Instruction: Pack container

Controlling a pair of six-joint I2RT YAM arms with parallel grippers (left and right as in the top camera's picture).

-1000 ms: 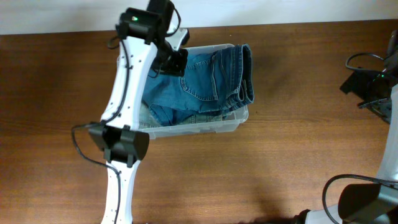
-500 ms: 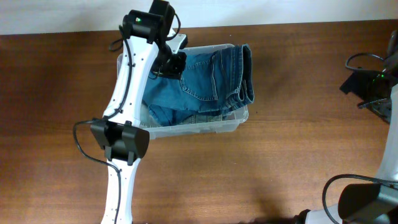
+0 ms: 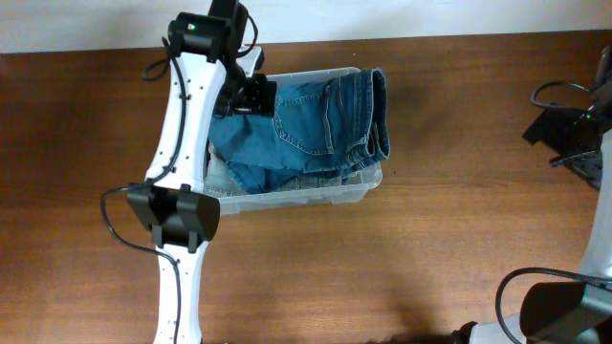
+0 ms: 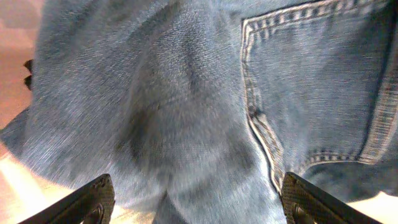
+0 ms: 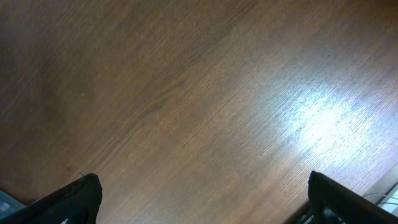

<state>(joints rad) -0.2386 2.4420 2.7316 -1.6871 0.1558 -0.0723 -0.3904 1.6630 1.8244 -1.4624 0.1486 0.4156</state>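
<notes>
Container: the clear plastic bin [image 3: 296,197] stands on the brown wooden worktop [image 3: 430,239]. The left arm reaches over the container's left end.
Jeans: blue jeans [image 3: 316,124] lie folded inside the container and fill most of it. They bulge up above the container's rim and reach its right end.
Left pincer: it [image 4: 199,199] hangs over the container's back left corner, very close above the jeans. Its two fingers stand wide apart. The cloth lies under them and is not pinched, so it has hold of nothing.
Right pincer: it [image 5: 202,199] is well apart from the container, off to the container's right, over bare wood. Its fingers stand wide apart and hold nothing.
</notes>
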